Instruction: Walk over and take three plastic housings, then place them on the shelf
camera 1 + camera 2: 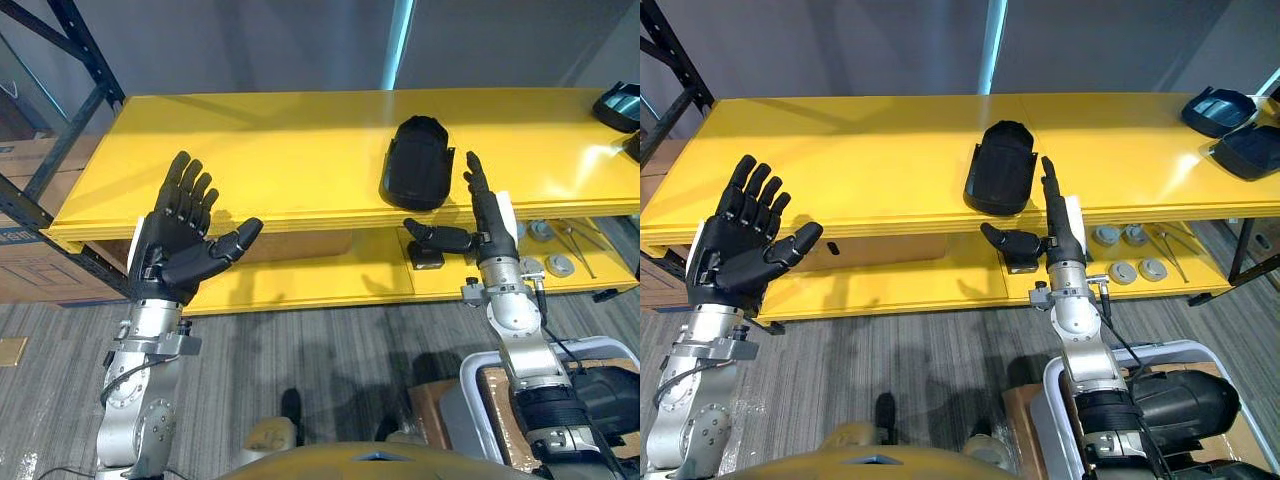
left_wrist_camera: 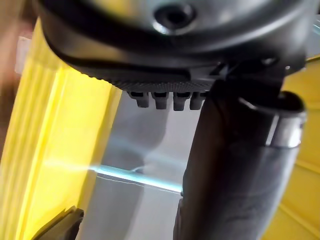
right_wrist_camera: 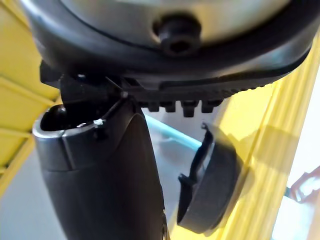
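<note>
At the front edge of the yellow shelf (image 1: pixel 250 160), the right hand (image 1: pixel 490 238), fingers (image 1: pixel 480 190) straight and empty, could knock the plastic housing (image 1: pixel 418 160) off.

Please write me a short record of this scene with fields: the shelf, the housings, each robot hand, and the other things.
Shelf: yellow two-level shelf
Nearest housing: black curved plastic housing, lying on the top level
Other housings: two dark plastic housings, at the top level's right end
Left robot hand: open, empty, raised before the shelf's left part
Right robot hand: open, empty, upright just right of the black housing
Lower level: round grey discs
</note>
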### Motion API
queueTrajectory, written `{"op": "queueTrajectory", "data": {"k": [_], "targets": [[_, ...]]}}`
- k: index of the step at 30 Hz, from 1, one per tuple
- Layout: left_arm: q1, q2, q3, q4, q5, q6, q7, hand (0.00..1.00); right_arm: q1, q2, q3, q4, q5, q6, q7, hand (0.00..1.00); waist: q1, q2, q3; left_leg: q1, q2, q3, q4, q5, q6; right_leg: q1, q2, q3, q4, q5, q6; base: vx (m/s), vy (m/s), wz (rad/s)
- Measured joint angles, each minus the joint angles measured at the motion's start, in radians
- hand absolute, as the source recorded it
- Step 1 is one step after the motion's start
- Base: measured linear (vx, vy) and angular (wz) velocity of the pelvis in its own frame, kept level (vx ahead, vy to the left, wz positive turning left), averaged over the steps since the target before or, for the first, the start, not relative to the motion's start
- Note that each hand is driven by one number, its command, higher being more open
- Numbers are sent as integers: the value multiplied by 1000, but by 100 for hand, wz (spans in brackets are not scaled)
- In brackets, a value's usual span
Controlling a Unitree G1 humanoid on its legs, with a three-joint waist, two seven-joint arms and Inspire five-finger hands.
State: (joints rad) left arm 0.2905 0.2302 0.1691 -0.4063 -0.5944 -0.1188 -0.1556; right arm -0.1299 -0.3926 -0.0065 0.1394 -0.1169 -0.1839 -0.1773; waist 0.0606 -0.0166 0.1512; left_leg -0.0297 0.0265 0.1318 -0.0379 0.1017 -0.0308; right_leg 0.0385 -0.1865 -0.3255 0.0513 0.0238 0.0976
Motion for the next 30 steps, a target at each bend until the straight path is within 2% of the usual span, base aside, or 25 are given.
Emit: {"op": "queueTrajectory", "data": {"k": [7,13,17,21,27,30], "targets": [[4,0,-18,0,-5,-6,1,100,-55,-25,-2,46,-37,12,-106,100,3,7,36,-2,-1,-2,0,-1,4,-2,-3,-2,4,-3,4,-5,-1,1],[12,0,-42,0,-36,-6,5,100,-130,-45,-17,120,-67,67,-160,100,3,15,64,-29,-1,-26,18,2,0,-6,-2,-27,8,1,3,17,-13,11],[27,0,-43,0,-40,-6,10,100,-167,-49,-21,167,-67,91,-160,100,14,22,74,-32,-1,-31,21,2,2,-13,-3,-32,25,-7,3,26,-22,6],[26,0,-42,0,-41,-14,16,100,-231,-104,-21,218,-71,108,-160,100,19,40,126,-36,-2,-42,34,-2,-1,-18,-10,-39,57,-26,1,-27,-8,8],[28,0,-43,0,-59,-16,23,100,-285,-131,-21,289,-68,110,-162,100,18,45,138,-58,-1,-54,36,4,-2,-39,-17,-51,72,-36,-3,-4,-12,6],[22,0,-47,0,-66,-28,24,100,-331,-180,-9,320,-64,110,-162,100,17,55,167,-59,-2,-55,37,4,-2,-42,-19,-51,77,-36,-3,0,0,0]]}}
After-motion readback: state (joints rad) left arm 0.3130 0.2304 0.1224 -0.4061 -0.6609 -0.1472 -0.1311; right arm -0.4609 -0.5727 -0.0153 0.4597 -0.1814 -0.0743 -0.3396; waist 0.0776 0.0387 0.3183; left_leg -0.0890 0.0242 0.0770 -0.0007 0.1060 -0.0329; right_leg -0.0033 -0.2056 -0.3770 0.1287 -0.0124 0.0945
